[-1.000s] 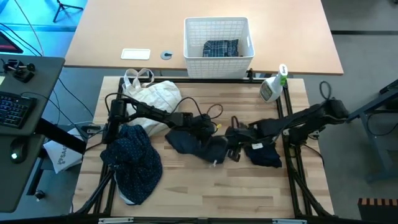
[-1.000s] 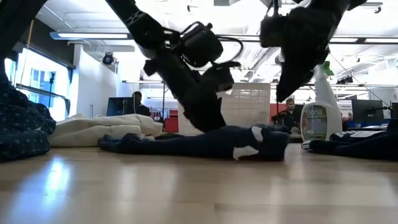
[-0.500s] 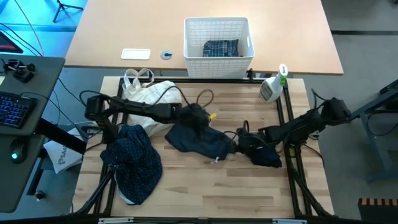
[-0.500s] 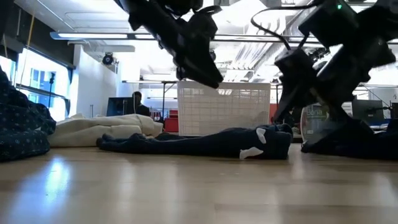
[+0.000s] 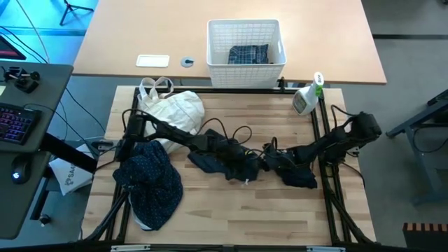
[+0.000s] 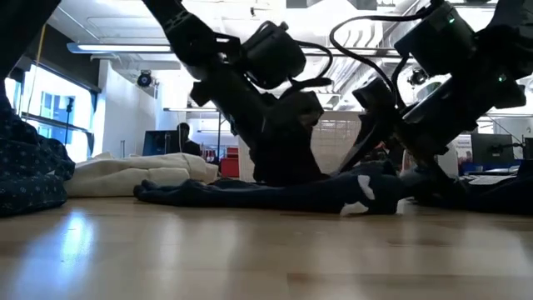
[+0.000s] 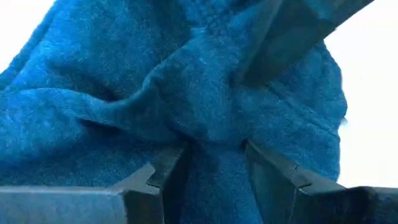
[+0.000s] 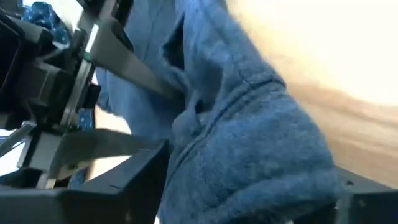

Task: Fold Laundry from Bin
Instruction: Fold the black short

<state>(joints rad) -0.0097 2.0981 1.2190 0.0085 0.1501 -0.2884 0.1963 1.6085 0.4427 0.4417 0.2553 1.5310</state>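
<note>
A plain dark navy piece (image 5: 210, 162) of the laundry lies crumpled at the table's middle, a white tag (image 6: 360, 189) at its right end. My left gripper (image 5: 243, 158) has come down on it from the left and is part open on a fold. My right gripper (image 5: 269, 159) stands open at the piece's right end, with bunched cloth (image 8: 249, 155) between its wide-set fingers. The navy dotted shirt (image 5: 150, 180) lies heaped at the near left. The white bin (image 5: 245, 43) stands on the far table with the plaid shirt (image 5: 249, 54) in it. My left gripper rests part open on the dark navy piece, its two fingers (image 7: 165, 165) apart, slanting down from the table's left. The rest of the piece lies slack on the table. My right gripper has cloth bulging between its open fingers (image 8: 146, 165); I cannot tell whether they touch it.
A cream-white cloth bag (image 5: 171, 108) with loop handles lies at the far left. A spray bottle (image 5: 306, 98) stands at the far right corner. Another dark garment (image 5: 302, 176) lies under my right arm. Bare wood runs along the near edge (image 5: 238, 217).
My left gripper rose off the dark piece, then came down on it again. My right gripper sank toward the piece's right end and rolled about its own line. The piece has bunched up, its tagged end shifted right.
</note>
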